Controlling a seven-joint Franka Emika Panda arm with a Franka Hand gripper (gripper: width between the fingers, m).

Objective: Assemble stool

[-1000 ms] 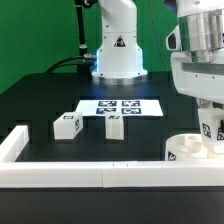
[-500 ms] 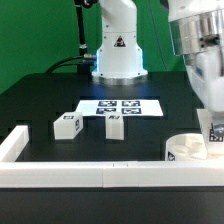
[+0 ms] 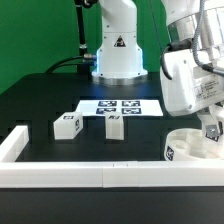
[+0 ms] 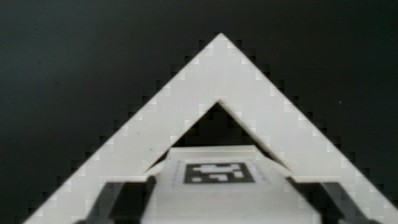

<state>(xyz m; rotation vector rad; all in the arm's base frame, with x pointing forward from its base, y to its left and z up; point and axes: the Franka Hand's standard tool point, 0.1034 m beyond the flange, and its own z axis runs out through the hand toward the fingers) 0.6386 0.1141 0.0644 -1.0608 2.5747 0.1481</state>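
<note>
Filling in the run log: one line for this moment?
gripper: shut on leg | position: at seat | other two legs: loose on table

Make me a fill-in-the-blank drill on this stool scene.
1. ___ legs lie loose on the black table.
2. The round seat sits at the exterior view's ___ side.
3. The tool is shut on a tagged ___.
Missing: two; right; leg.

The arm (image 3: pixel 118 45) stands at 12 o'clock in the exterior view and reaches over to 3 o'clock, where its bulky white wrist (image 3: pixel 190 85) sits tilted. Below it, at 4 o'clock, the gripper (image 3: pixel 211 130) points down, jaws clamped narrow.
</note>
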